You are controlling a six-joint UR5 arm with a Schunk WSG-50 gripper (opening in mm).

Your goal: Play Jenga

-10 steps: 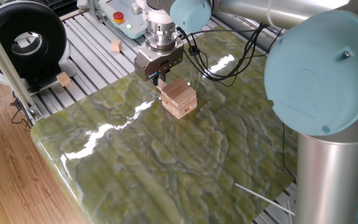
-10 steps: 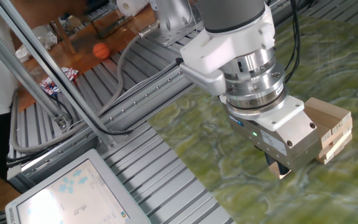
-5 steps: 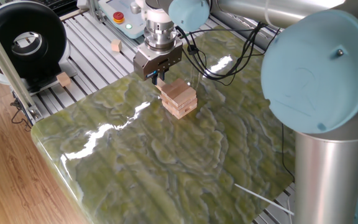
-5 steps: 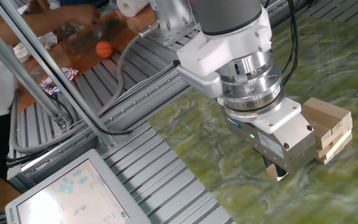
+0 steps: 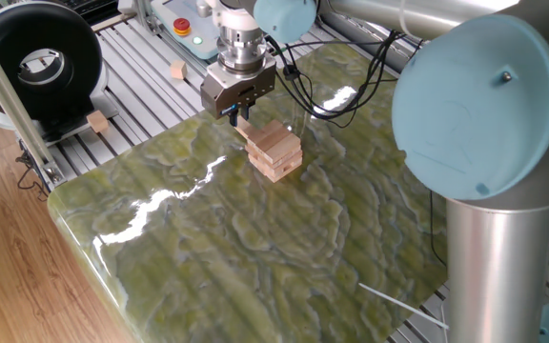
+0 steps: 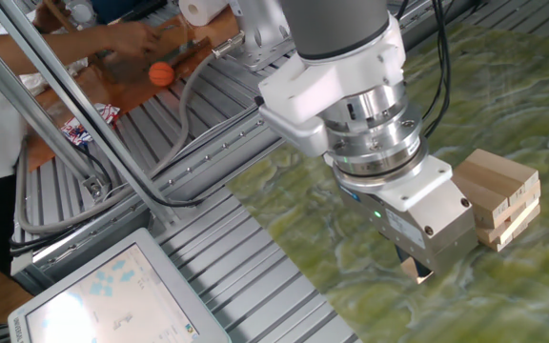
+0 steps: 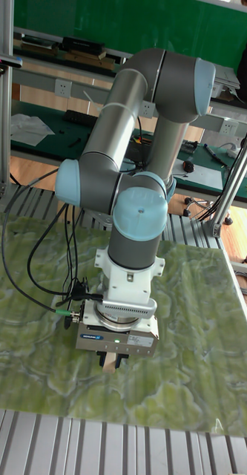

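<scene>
Tall fixed view: end effector [image 7: 115, 361] pinching a single block [image 7: 111, 361]; Jenga tower [image 5: 274, 150] sits hidden behind the gripper, worktop-level.

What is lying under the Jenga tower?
The Jenga tower stands directly on the green marbled table. Nothing else shows beneath it, though its footprint itself is covered. The gripper hangs beside it.

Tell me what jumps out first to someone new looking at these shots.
The big grey robot arm with pale blue joint caps dominates, bent down over the green marbled tabletop. Its silver two-finger gripper hangs right beside the small tower of pale wooden blocks, seemingly with a pale block between its jaws. An orange ball sits on the bench behind.
</scene>
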